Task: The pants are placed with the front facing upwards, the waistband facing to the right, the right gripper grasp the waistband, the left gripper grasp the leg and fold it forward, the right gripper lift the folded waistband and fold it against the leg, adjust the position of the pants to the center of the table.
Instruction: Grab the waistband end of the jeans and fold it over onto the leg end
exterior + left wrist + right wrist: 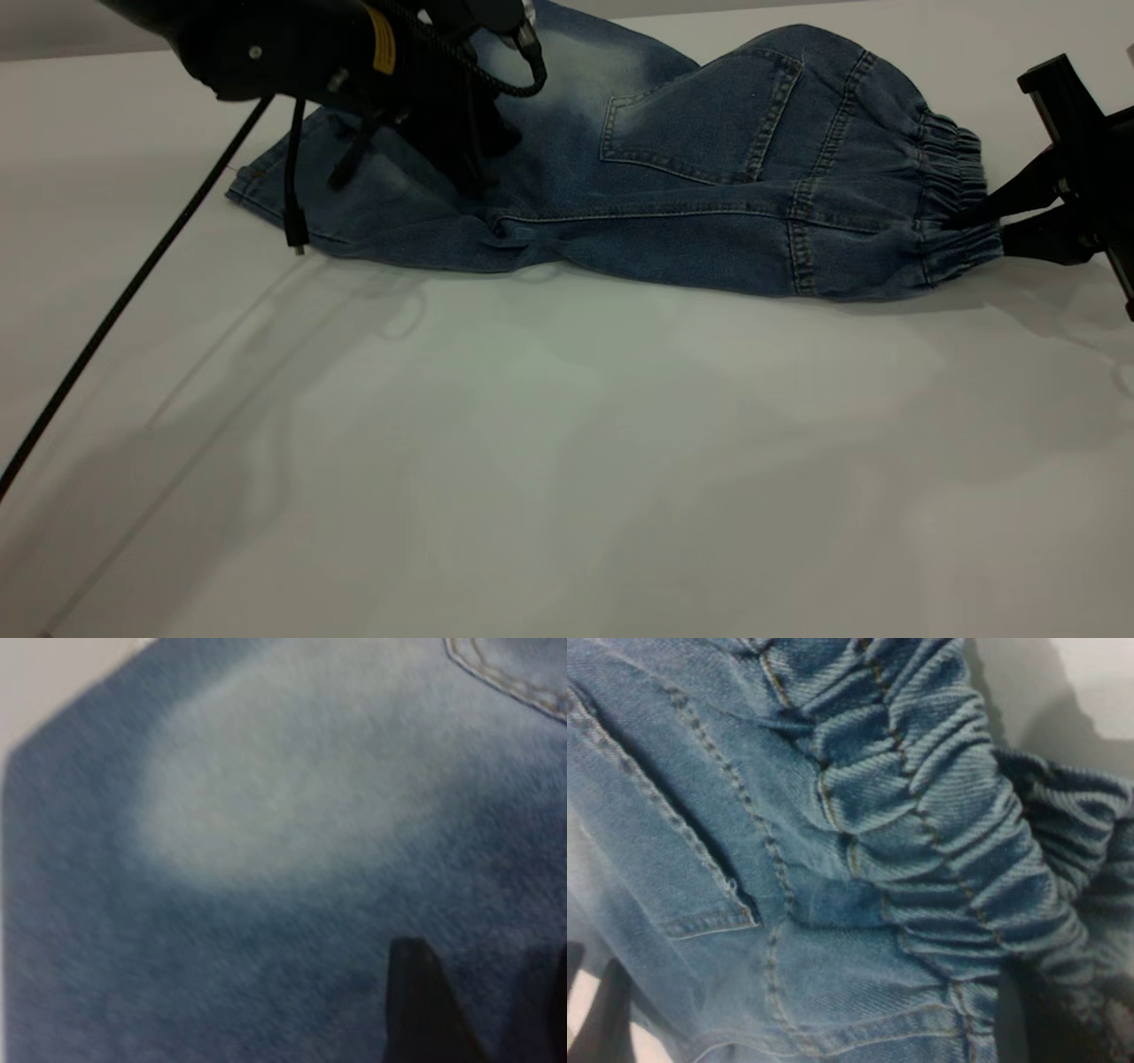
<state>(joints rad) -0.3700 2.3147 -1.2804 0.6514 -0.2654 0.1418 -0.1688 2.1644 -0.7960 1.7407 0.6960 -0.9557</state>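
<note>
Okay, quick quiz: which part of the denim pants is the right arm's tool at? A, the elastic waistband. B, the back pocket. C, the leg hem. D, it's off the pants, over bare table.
A: in the exterior view the right tool has its tips at the gathered elastic waistband of the pants, at their right end.

Outside cam sitting high, looking down at table [567, 461] and pants [673, 177]. Left wrist cam hanging right over faded leg patch [292, 788], super close. Right wrist cam hugging waistband [957, 833]. All three sharing same denim.
</note>
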